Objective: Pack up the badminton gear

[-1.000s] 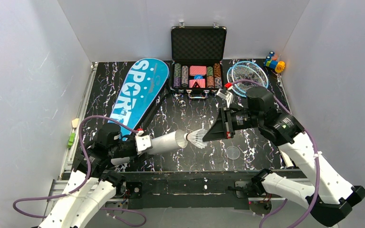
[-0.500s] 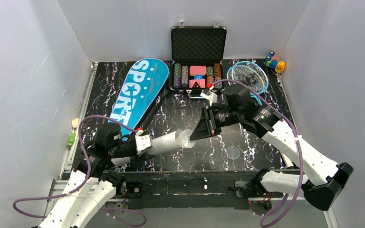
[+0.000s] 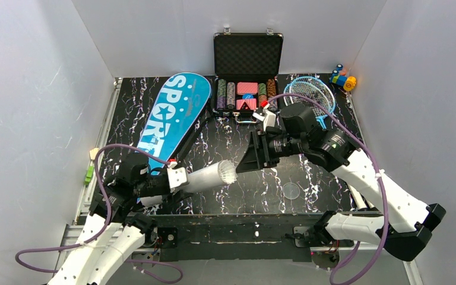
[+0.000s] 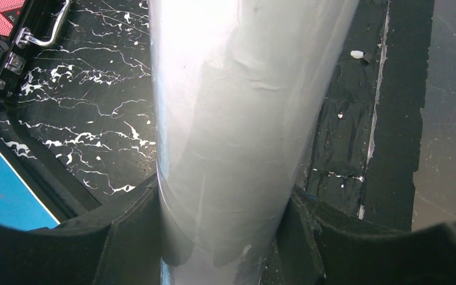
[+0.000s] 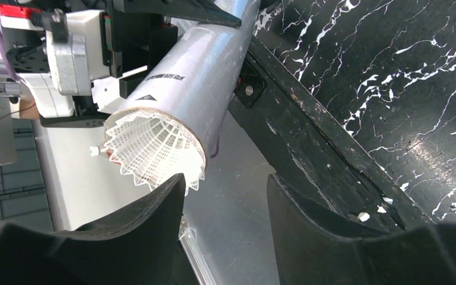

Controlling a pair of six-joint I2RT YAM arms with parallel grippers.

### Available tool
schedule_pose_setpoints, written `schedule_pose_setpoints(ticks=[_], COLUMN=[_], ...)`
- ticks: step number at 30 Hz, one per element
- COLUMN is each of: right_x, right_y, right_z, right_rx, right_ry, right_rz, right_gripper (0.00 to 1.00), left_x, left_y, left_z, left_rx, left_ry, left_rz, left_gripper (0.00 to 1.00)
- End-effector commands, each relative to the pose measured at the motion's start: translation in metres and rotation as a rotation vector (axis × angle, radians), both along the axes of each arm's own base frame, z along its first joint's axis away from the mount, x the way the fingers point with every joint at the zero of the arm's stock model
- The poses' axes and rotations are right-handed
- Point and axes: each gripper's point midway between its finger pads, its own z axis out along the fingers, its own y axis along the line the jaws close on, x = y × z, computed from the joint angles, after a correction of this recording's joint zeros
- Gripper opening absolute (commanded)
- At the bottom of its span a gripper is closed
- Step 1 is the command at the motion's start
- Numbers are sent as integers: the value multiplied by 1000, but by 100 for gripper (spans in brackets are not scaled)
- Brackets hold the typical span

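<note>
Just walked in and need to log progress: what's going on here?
The left gripper holds the white tube, its mouth facing the right gripper. The shuttlecock sits in that mouth, skirt sticking out. The right gripper's fingers are open, holding nothing. The rackets and blue bag are not yet packed.

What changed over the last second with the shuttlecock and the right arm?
The right gripper carried the shuttlecock leftward into the mouth of the tube, then opened and let it go; its skirt now sits in the opening. The left gripper kept its hold on the tube. The bag, rackets and poker case did not move.
</note>
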Motion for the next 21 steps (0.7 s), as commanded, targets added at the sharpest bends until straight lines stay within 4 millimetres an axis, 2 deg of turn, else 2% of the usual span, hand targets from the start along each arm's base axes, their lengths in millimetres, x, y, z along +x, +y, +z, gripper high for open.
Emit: schedule_pose_setpoints(ticks=[1,14,21], right_x=[-5,10,6], right_y=[5,19,34], right_z=[5,-11,-20], right_rx=[13,-61,-126], right_ry=[-46,-104,-138], right_rz=[17,-65,-33], right_gripper=[63,65,64], left_x=[2,0,-1], left_y=[-6,-7,-9], left_z=[25,33,41], left_rx=[-53,-72,-94], left_ry=[-31,-39,-35], left_rz=[-9,-9,-17], left_gripper=[24,25,27])
